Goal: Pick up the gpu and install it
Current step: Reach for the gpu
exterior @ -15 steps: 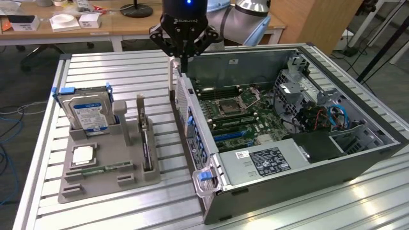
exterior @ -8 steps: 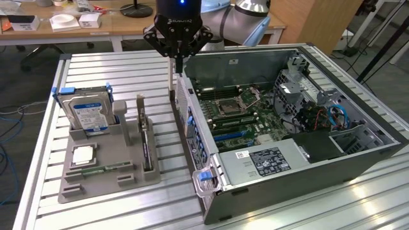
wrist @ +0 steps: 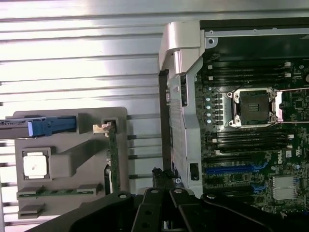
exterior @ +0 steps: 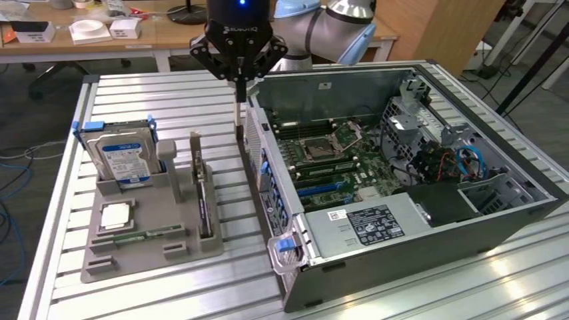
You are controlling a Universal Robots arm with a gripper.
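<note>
Green gpu (exterior: 205, 200) stands on edge in the grey holder (exterior: 142, 257), untouched, so I judge I'm at the approach. My gripper (exterior: 239, 93) hangs pinched shut and empty near the case (exterior: 374, 267) — a grasp calls for opened jaws squared over that thin top edge.

There was one arm (exterior: 334, 27) with one gripper (exterior: 240, 93). One table (exterior: 133, 93) bore one case (exterior: 418, 257) and, at nine o'clock from it in the exterior view, one holder (exterior: 191, 250). The case held one board (exterior: 354, 172) with one socket (exterior: 318, 148). The holder carried four parts: one drive (exterior: 124, 157), one gpu (exterior: 202, 193), one chip (exterior: 116, 215) and one memory stick (exterior: 142, 235).
</note>
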